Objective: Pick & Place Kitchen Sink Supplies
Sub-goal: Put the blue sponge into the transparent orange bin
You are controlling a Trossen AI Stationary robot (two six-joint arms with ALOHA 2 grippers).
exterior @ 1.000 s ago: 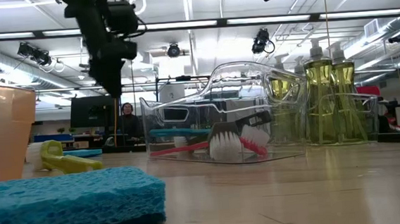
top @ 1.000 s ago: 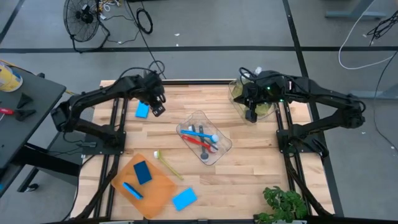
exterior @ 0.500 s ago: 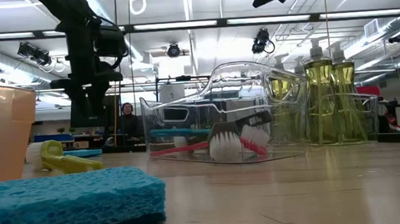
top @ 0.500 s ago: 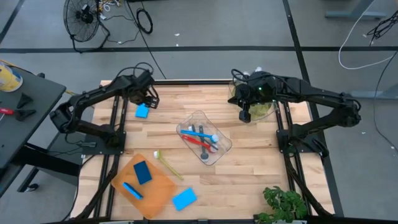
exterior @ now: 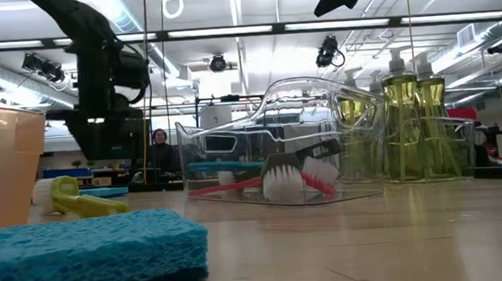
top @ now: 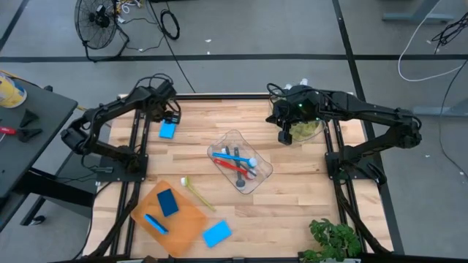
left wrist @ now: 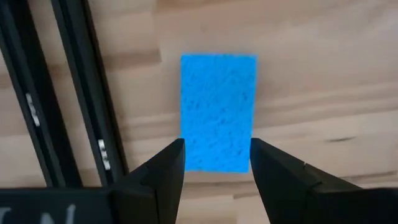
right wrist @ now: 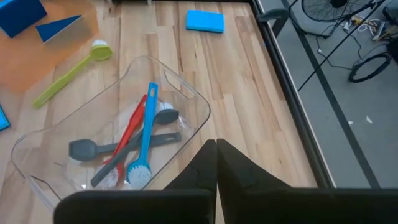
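While the left gripper [left wrist: 214, 171] hangs above the wooden table [top: 292, 212], its jaws stand spread with nothing between them, and a flat blue sponge [left wrist: 218, 112] lies just ahead of the fingertips, centred on the gap. That alignment, with the sponge's narrow width matching the spread, suggests the gripper is lined up to come down and pinch it across the short sides. A black rail of the arm's frame runs just beside one jaw, so a straight descent looks needed to avoid it.

At the far side of the table the right gripper [right wrist: 216, 152] has its jaws pressed together, empty. Ahead of and below those closed jaws sits a clear tub [right wrist: 193, 102] holding a blue brush [right wrist: 146, 134], a red brush [right wrist: 127, 143] and a grey one [right wrist: 124, 146], apparently already sorted there. Farther beyond lies a yellow-green brush [right wrist: 71, 71], loose on the wood beside the orange tray [right wrist: 68, 46], likely not yet sorted. Seen from table height, soap bottles [exterior: 402, 121] stand upright in another clear tub.
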